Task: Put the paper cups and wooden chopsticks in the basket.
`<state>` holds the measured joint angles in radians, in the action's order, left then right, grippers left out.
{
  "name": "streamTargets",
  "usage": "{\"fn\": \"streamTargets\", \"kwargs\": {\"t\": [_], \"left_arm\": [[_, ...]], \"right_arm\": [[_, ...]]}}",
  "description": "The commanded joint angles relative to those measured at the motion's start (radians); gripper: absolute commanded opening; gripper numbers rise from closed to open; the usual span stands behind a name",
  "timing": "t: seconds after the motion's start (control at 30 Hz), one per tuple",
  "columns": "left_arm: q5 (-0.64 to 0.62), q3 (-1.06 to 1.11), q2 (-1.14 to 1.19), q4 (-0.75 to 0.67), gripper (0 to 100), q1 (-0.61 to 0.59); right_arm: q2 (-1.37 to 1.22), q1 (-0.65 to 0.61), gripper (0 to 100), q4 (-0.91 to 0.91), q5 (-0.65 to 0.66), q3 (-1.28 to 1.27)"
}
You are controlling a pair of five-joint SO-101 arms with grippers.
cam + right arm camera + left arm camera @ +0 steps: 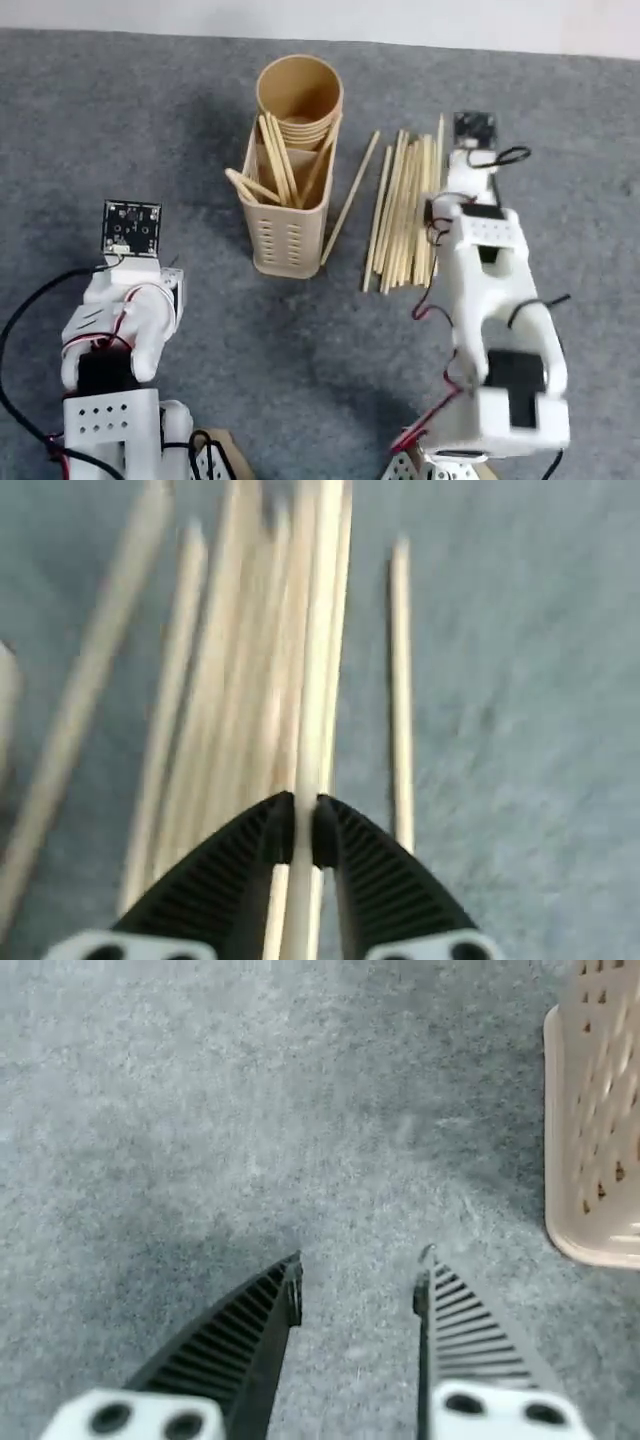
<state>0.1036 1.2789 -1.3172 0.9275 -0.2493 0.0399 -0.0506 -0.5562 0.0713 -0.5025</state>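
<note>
A beige perforated basket stands mid-table with stacked paper cups in its far compartment and several wooden chopsticks upright in the near one. One chopstick leans against its right side. A pile of loose chopsticks lies on the carpet to the right, under my right arm. My right gripper is shut on a single chopstick from that pile. My left gripper is open over bare carpet, with the basket's corner off to one side.
Grey carpet covers the table. A lone chopstick lies apart from the pile, beside the held one. The left arm sits near the front left, well away from the basket.
</note>
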Motion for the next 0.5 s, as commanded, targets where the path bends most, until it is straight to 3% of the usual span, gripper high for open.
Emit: {"fn": "streamTargets", "kwargs": {"t": [0.0,0.17,0.33,0.47], "left_arm": [[-0.009,-0.004,-0.007,-0.021,21,-0.005],[-0.009,-0.004,-0.007,-0.021,21,-0.005],[-0.009,-0.004,-0.007,-0.021,21,0.004],[-0.008,-0.002,-0.007,-0.018,21,0.047]], "right_arm": [[0.225,0.001,0.6,-0.004,-0.015,-0.012],[0.433,-0.001,0.8,0.001,-0.012,-0.021],[0.582,-0.081,5.0,0.002,-0.015,-0.018],[0.673,-0.134,0.9,0.186,0.003,-0.027]]}}
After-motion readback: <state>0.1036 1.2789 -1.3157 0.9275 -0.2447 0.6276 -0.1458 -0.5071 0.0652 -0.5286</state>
